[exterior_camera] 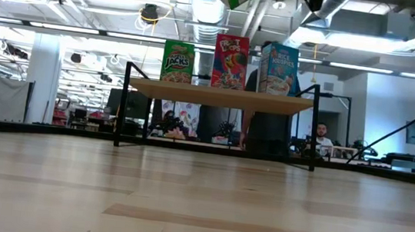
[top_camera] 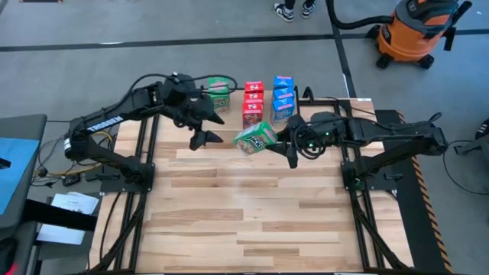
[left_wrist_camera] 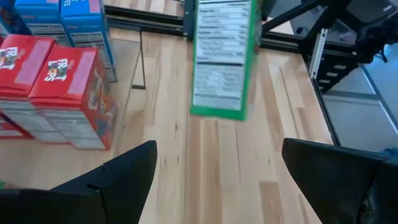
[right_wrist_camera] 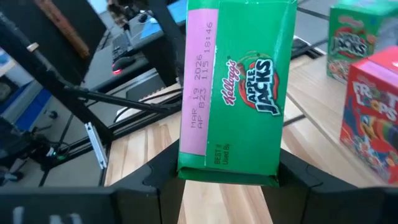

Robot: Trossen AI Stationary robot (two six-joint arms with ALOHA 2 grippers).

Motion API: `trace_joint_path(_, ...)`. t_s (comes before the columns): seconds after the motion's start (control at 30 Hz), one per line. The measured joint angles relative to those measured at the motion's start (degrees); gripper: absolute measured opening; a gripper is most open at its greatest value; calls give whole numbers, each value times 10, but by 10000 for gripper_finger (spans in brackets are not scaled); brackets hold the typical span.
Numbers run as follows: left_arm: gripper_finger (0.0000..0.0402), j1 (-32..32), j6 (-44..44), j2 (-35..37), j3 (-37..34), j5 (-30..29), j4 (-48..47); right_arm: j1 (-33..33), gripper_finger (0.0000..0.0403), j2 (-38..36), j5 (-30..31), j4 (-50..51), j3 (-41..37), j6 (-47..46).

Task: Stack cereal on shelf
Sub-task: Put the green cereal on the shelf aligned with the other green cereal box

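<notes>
High over the table (top_camera: 252,221), my right gripper (right_wrist_camera: 227,177) clamps a green cereal box (top_camera: 254,140) by its top end, the box tilted in the air just in front of the shelf (exterior_camera: 221,96). My left gripper (top_camera: 205,126) hangs beside it with its jaws spread wide and nothing between them, pointed toward the box.

On the shelf the red boxes (top_camera: 253,103) fill the middle and the blue boxes (top_camera: 283,98) the side nearer my right arm. At the left-arm end only a green box on the shelf (top_camera: 220,93) shows, so I judge that is where mine belongs.

To do this well, I would square the box upright first, printed front facing out like its neighbours. I would carry it across above the red tops, not through them. I would lower it slowly onto or just beside the standing green box and let go only once its base sits flat. My left arm should stay clear of that end, or steady the box if it leans. A tilted release could topple the row.
</notes>
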State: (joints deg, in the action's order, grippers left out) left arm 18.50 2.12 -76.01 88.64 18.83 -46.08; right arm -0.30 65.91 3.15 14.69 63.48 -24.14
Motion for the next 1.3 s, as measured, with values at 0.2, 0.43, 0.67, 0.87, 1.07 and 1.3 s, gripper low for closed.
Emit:
trace_joint_path(0.2, 336, -16, -47, -6, 0, 2, 31, 7, 201, 1, -17, -7, 0, 24)
trace_joint_path(0.43, 336, -43, -79, -28, 0, 2, 72, 12, 201, 1, -18, -6, 0, 52)
trace_joint_path(0.67, 336, -61, -78, -59, 0, 2, 92, 14, 201, 1, -20, -4, 0, 53)
trace_joint_path(0.87, 336, -68, -58, -68, 0, 4, 108, 15, 201, 1, -20, -2, 0, 53)
trace_joint_path(1.07, 336, -68, -44, -80, 0, 4, 110, 14, 201, 1, -20, -6, 0, 52)
trace_joint_path(1.3, 336, -69, -18, -87, 0, 4, 111, 13, 201, 1, -20, -6, 0, 52)
